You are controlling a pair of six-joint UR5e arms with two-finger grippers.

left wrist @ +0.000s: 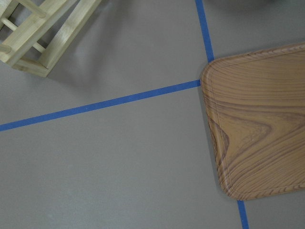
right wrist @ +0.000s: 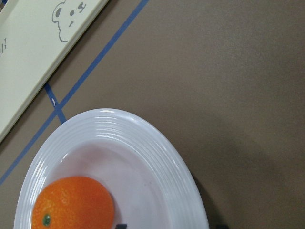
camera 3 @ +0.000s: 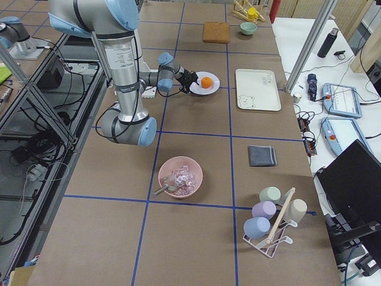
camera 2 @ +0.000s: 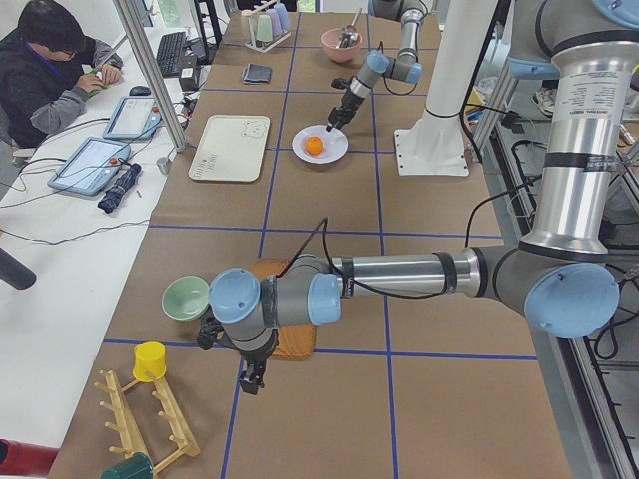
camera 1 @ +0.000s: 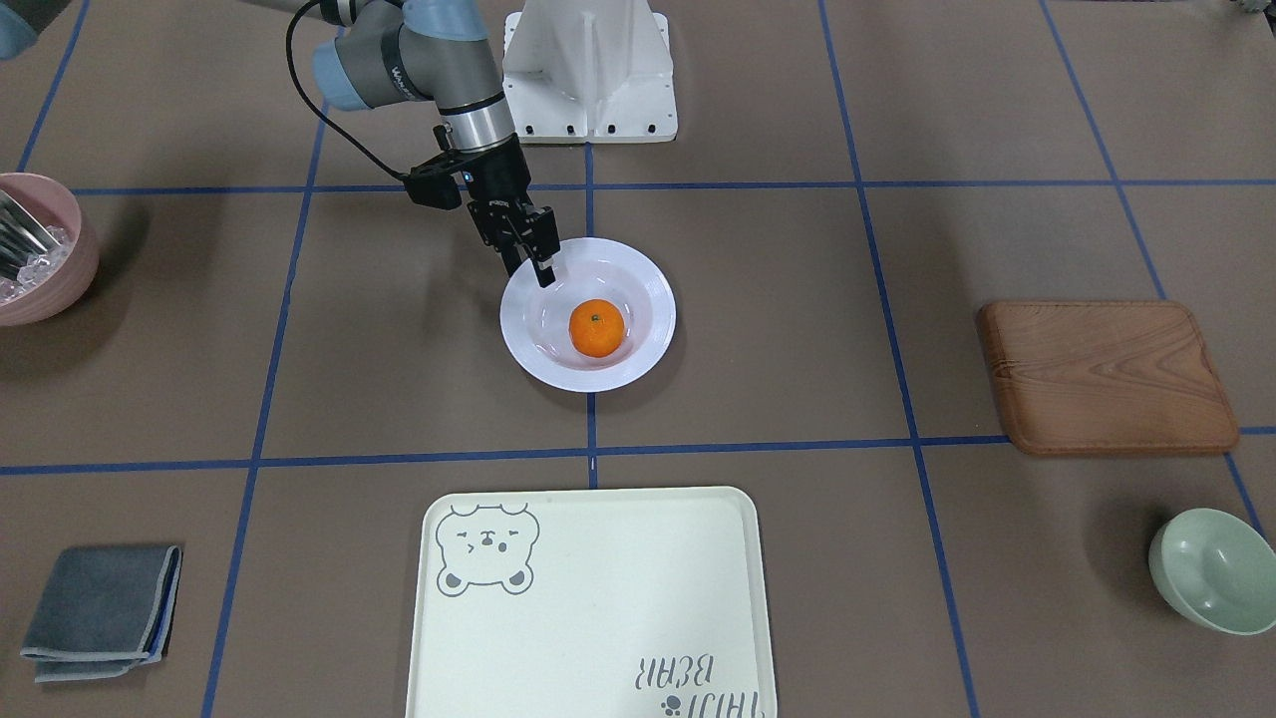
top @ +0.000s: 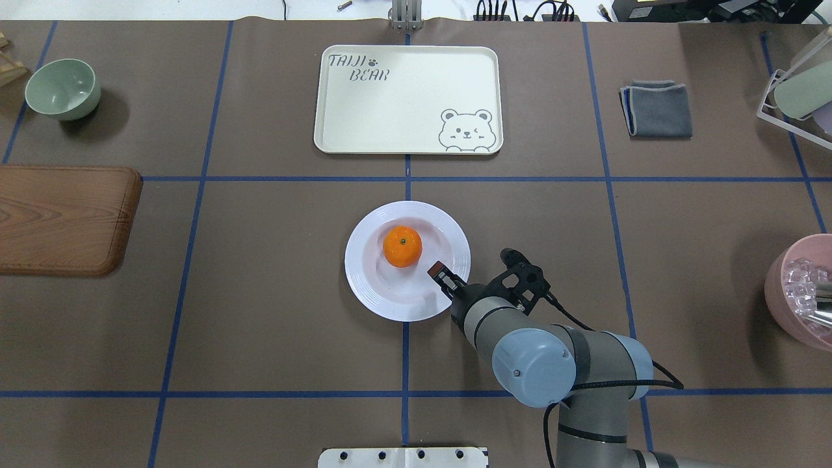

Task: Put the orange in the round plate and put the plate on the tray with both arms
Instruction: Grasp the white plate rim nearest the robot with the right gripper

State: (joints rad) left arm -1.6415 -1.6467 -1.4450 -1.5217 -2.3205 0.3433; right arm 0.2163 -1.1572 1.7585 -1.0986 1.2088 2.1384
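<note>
Logged small round orange mandarin (camera 1: 596, 328) in glossy white round plate (camera 1: 620, 372), centre of brown table (camera 1: 788, 329); black right gripper (camera 1: 528, 273) spread, straddling plate's rim; left gripper (camera 2: 250, 378): empty, cannot tell if open or closed.

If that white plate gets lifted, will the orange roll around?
Probably rolls a bit: the orange is round and loose. The round plate looks deep, so its wall should likely contain it. The glossy rim may be slippery.

orange (camera 1: 596, 328) in round plate (camera 1: 659, 324), tray (camera 1: 598, 598) apart
</note>
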